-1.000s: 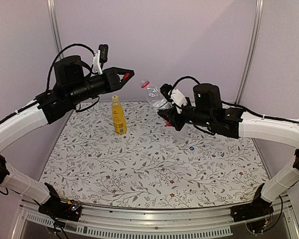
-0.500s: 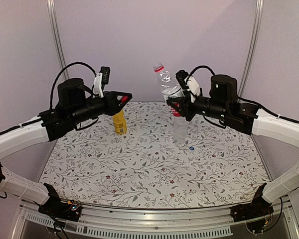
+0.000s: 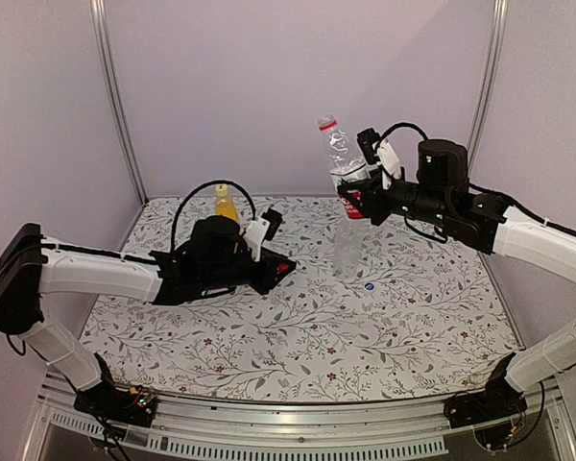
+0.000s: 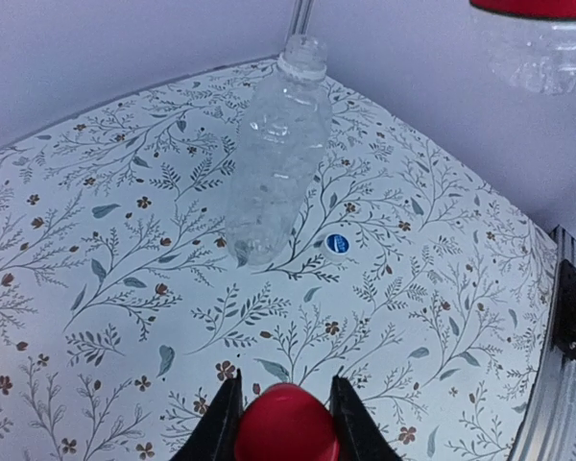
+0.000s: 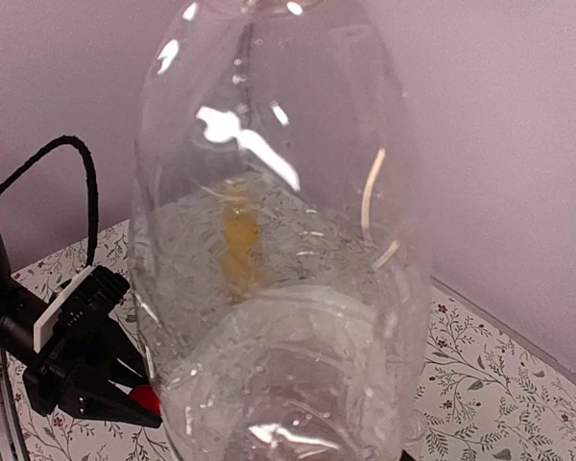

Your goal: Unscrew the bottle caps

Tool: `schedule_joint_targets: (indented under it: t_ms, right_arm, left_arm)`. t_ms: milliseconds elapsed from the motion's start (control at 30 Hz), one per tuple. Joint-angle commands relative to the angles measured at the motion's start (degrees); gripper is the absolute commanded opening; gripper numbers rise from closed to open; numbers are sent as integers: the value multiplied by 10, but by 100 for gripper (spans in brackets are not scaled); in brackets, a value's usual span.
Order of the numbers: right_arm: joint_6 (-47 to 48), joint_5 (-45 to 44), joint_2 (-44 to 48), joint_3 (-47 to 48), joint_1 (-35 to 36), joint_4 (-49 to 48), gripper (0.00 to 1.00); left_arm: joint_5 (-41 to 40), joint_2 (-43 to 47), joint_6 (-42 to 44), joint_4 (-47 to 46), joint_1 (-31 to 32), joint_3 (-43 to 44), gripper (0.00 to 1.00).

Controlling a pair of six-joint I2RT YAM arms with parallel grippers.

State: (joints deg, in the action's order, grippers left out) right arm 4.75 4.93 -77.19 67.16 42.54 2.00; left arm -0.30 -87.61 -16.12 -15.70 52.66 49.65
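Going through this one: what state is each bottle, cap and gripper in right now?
left gripper: shut on red cap
right gripper: shut on red-labelled bottle, held off the table
unlabelled bottle: upright on table, uncapped
blue-white cap: off, lying on table
yellow bottle: upright, capped

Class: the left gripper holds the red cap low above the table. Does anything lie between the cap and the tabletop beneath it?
Nothing visible does. Under the red cap in the left gripper lies bare table; the uncapped clear bottle and blue-white cap sit farther ahead.
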Motion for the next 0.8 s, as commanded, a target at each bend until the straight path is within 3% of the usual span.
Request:
schedule_joint_targets:
  t_ms: [0,367,767]
  right_arm:
    - [-30,-14,22,5,-15,16,30]
    - [-38,-4,20,5,-16,26,30]
    - [-40,8,18,-6,-16,25,30]
  left_arm:
    - [21,-53,30,-76,17,-16,25]
    - [63,-203,43,-109,37,7,24]
    - [59,-270,59,-54,46,54,25]
